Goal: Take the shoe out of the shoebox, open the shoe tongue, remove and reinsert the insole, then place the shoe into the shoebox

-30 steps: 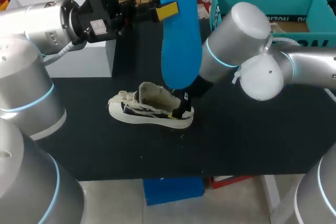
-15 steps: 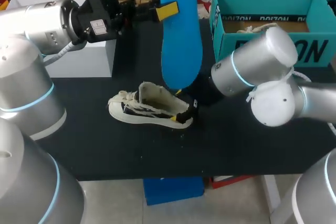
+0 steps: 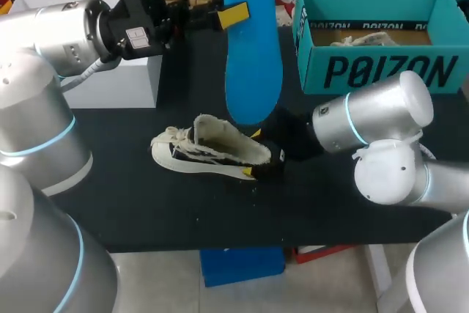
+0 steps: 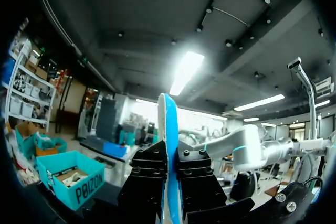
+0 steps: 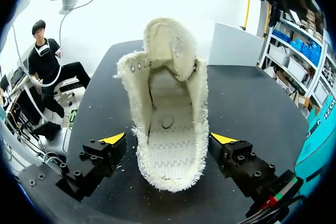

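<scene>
overhead, left hand (image 3: 231, 15) pinches the blue insole (image 3: 253, 64); right hand (image 5: 168, 138) is spread either side of the shoe (image 5: 168, 93).

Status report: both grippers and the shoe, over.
Left gripper shut on insole, held high. Right gripper open, astride shoe heel. Shoe on table, outside shoebox.

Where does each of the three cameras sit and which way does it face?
Head view: above, behind the robot, looking down on the table; left arm and right arm show.
Left wrist view: on the left wrist, aimed upward; left gripper clamps the insole edge-on.
Right wrist view: on the right wrist, facing the shoe heel-on; right gripper open astride it.
Shared: head and left wrist views both show insole and shoebox.
</scene>
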